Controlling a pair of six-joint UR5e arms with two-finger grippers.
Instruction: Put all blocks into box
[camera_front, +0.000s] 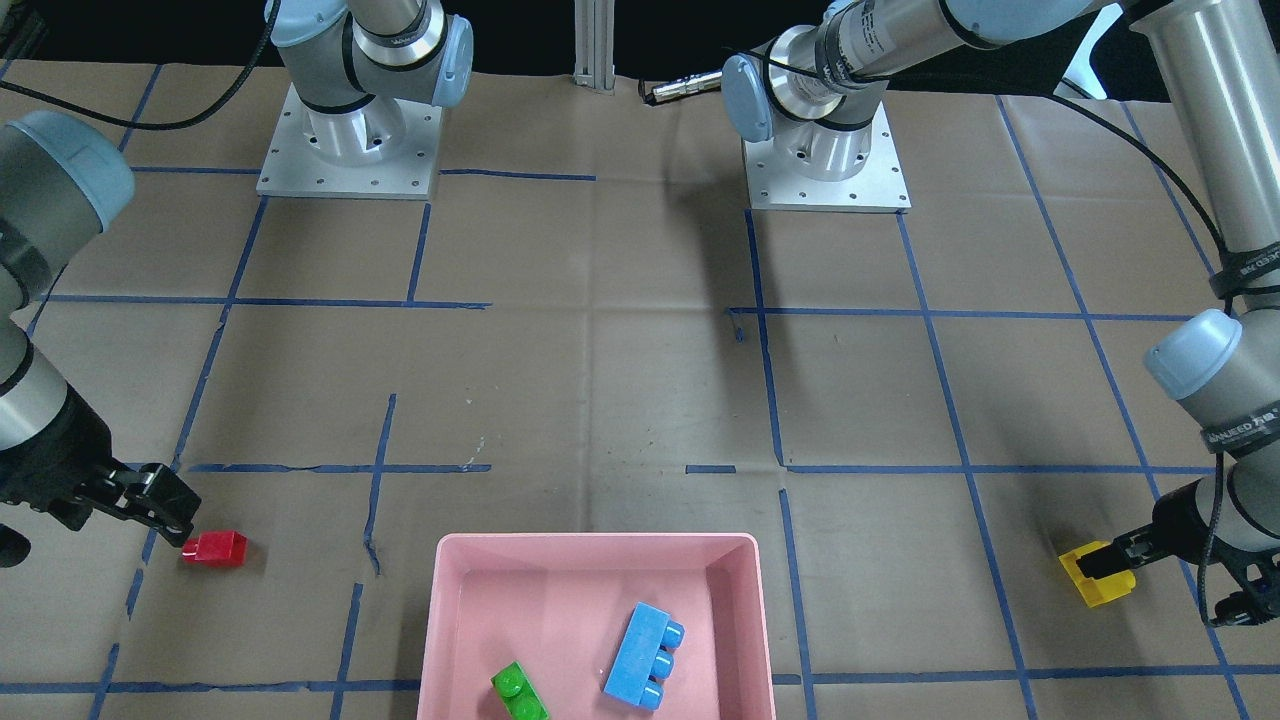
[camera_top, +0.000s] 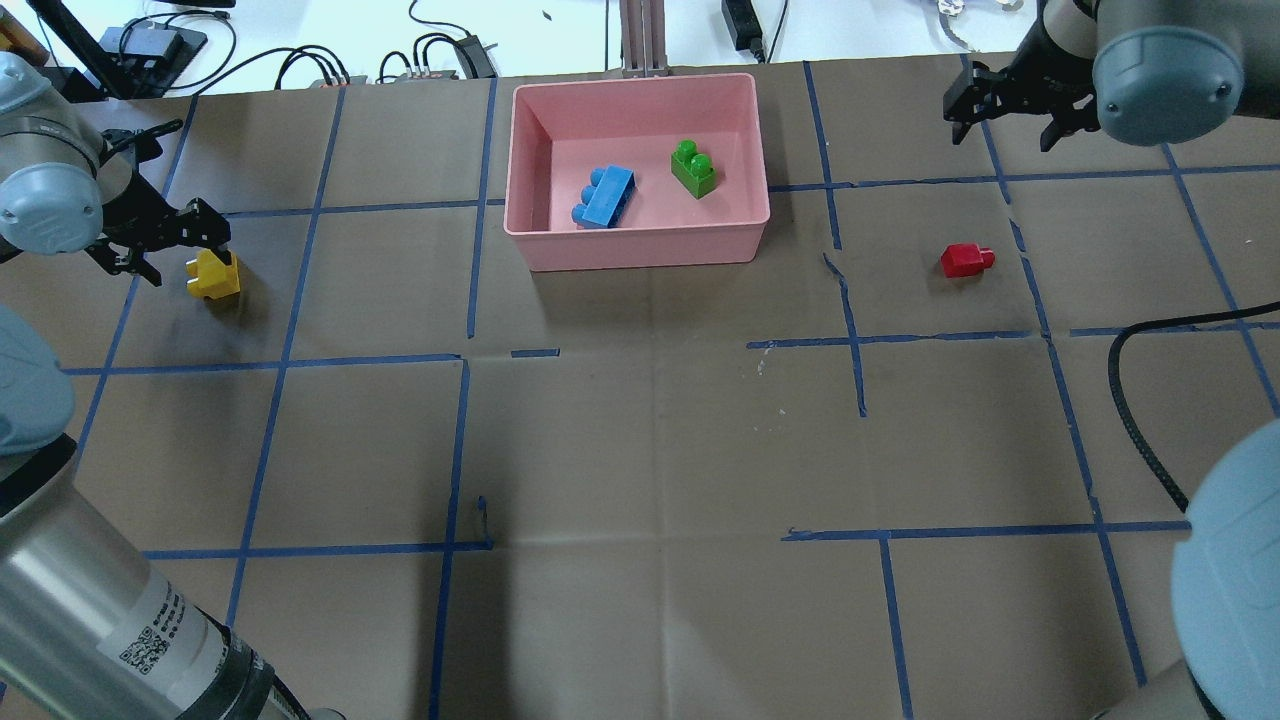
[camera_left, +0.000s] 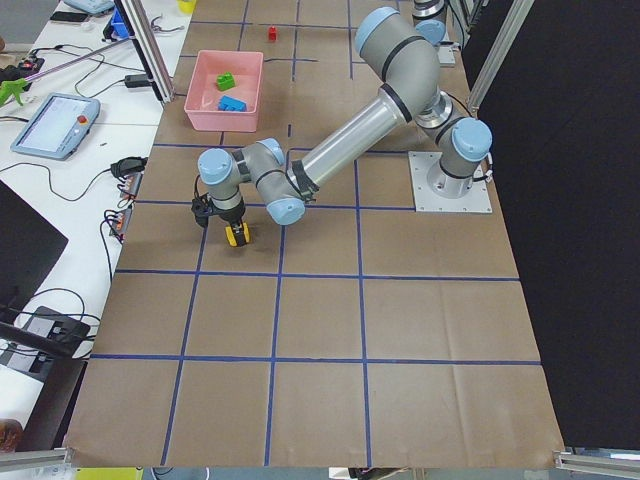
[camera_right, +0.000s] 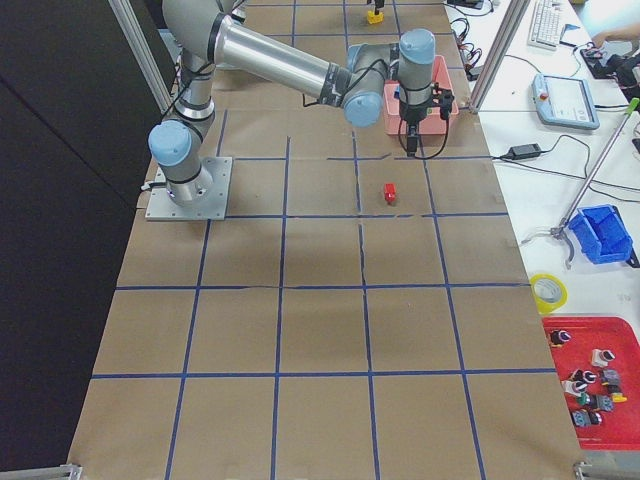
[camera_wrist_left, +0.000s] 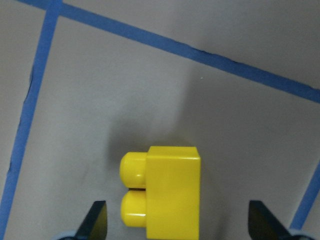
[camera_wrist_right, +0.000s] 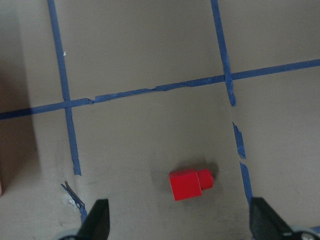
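The yellow brick lies on its side on the table at the left. My left gripper is open, low over it, one fingertip on each side and not touching; it also shows in the front view. The small red brick lies on the table at the right. My right gripper is open and empty, raised beyond the red brick. The pink box stands at the far middle. The blue brick and the green brick lie inside it.
Both arm bases are bolted on the robot's side of the table. A black cable hangs over the right part. Blue tape lines cross the brown table cover. Cables and devices lie beyond the far edge.
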